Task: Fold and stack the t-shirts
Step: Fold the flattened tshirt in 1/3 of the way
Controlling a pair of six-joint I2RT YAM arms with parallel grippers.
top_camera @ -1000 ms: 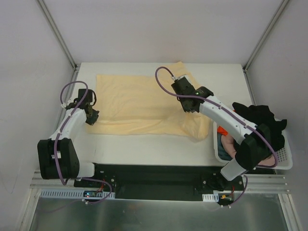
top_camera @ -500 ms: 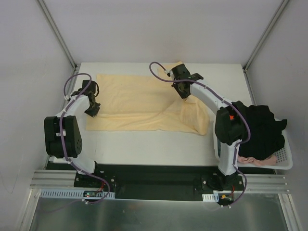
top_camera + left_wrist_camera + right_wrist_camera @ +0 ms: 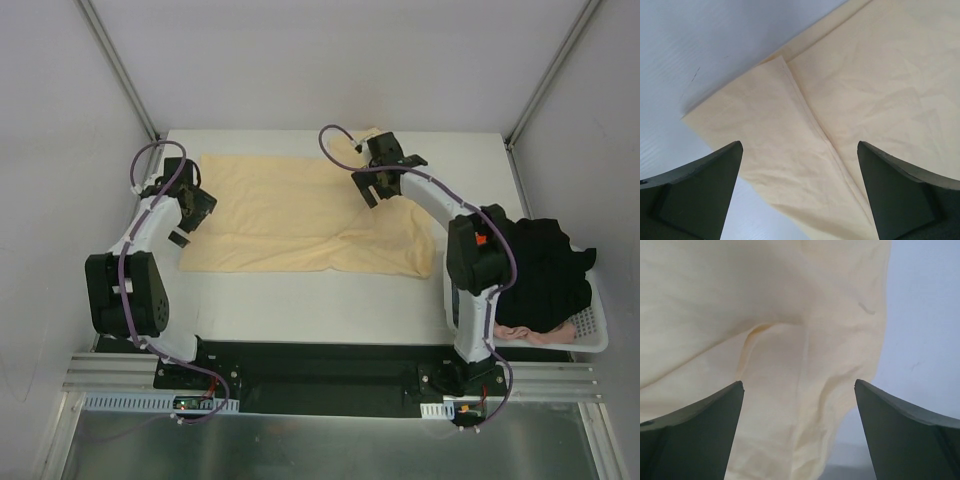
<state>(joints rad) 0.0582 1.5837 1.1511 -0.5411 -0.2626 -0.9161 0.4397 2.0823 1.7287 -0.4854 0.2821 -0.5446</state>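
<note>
Now basket (image 3: 598, 345): black tee (image 3: 545, 275), pinkish tee (image 3: 556, 331); L gripper (image 3: 799, 147), R gripper (image 3: 799, 385) spread wide, empty.

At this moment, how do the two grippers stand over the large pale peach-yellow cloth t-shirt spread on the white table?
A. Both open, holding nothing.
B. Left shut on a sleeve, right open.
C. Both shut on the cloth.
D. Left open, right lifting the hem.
A: the wrist views show the left gripper and right gripper with fingers wide apart above the pale peach-yellow t-shirt, no cloth between them.
</note>
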